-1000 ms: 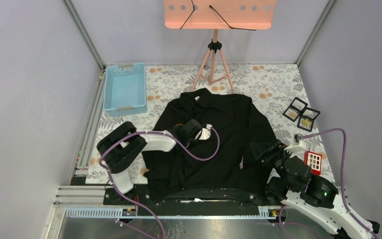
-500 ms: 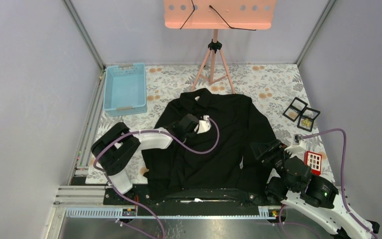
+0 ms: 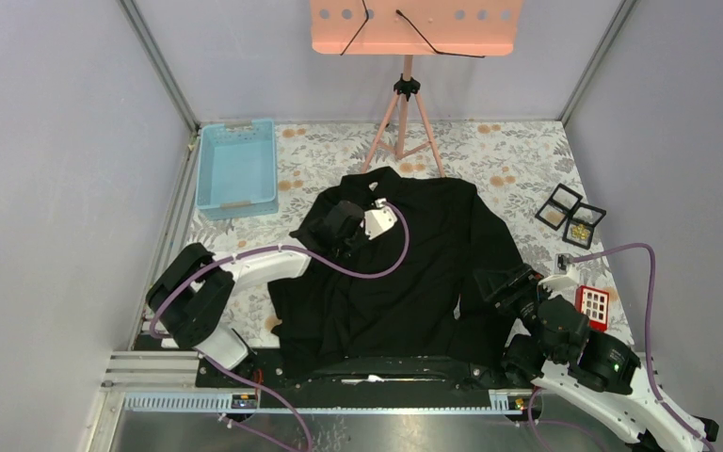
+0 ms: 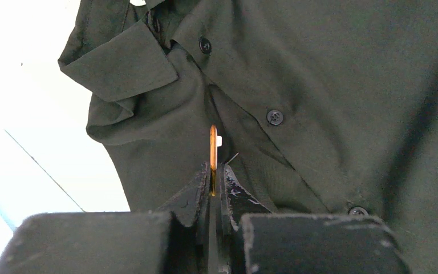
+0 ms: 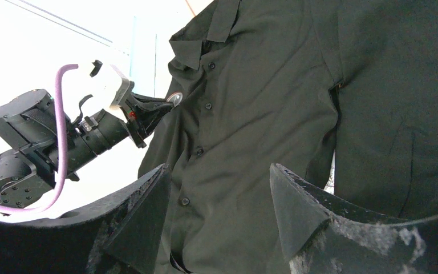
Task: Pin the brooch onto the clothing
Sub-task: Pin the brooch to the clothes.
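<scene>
The black shirt (image 3: 424,273) lies flat on the flowered table, collar at the far end. My left gripper (image 3: 342,218) hovers just above the shirt's left chest, near the collar. In the left wrist view it (image 4: 217,171) is shut on a thin gold brooch (image 4: 213,149), held edge-on with a fine pin showing beside it, over the fabric (image 4: 319,85) left of the button row. The right wrist view shows it too (image 5: 168,104). My right gripper (image 3: 504,281) is open and empty above the shirt's right side (image 5: 262,114), its jaws (image 5: 219,194) wide apart.
A light blue bin (image 3: 236,168) stands at the back left. A pink tripod stand (image 3: 405,122) with an orange tray (image 3: 414,26) stands behind the collar. An open black case (image 3: 570,217) with small gold pieces and a red-and-white block (image 3: 591,303) lie at the right.
My left gripper has moved away from the arm bases and a little left, from the mid chest toward the collar, still shut on the brooch. The right arm has not moved.
</scene>
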Controlling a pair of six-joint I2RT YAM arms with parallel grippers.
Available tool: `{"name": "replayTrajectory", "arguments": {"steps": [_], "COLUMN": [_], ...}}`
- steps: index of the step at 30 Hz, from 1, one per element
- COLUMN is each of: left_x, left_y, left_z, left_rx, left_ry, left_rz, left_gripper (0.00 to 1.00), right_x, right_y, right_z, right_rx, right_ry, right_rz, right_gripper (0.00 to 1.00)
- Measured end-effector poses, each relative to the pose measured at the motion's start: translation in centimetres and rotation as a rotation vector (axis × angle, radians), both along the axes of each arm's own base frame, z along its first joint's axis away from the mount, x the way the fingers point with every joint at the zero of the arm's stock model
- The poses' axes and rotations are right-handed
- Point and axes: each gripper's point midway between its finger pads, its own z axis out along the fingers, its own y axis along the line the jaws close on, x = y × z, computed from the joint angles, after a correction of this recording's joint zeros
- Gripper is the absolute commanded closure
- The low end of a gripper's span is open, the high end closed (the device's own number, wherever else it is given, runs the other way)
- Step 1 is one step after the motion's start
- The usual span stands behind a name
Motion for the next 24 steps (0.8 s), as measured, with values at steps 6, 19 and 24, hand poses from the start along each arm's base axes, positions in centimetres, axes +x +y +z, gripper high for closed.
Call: {"name": "replayTrajectory", "arguments": {"steps": [6,19,24], "left_x": [-0.4,-2.3,-2.8], "left_y": [-0.5,-2.3,-2.9], "left_z": [0.9,2.0,2.3], "left_rx": [-0.067,-0.161,-0.18], "left_ry": [0.023,0.117,0.144], "left_rz": [-0.014,-0.093,-0.117], "left_gripper": [1.0,1.0,1.0], "right_x": [0.0,0.0,0.0], "right_y": [0.1,0.1,0.1], "right_z": [-0.2,-0.3,-0.3], "right_rx": [-0.002,0.0,0.0], "right_ry": [0.005,0.006,0.006], "right_rz": [0.0,-0.001,-0.001], "right_gripper": [0.3,0.3,0.3]}}
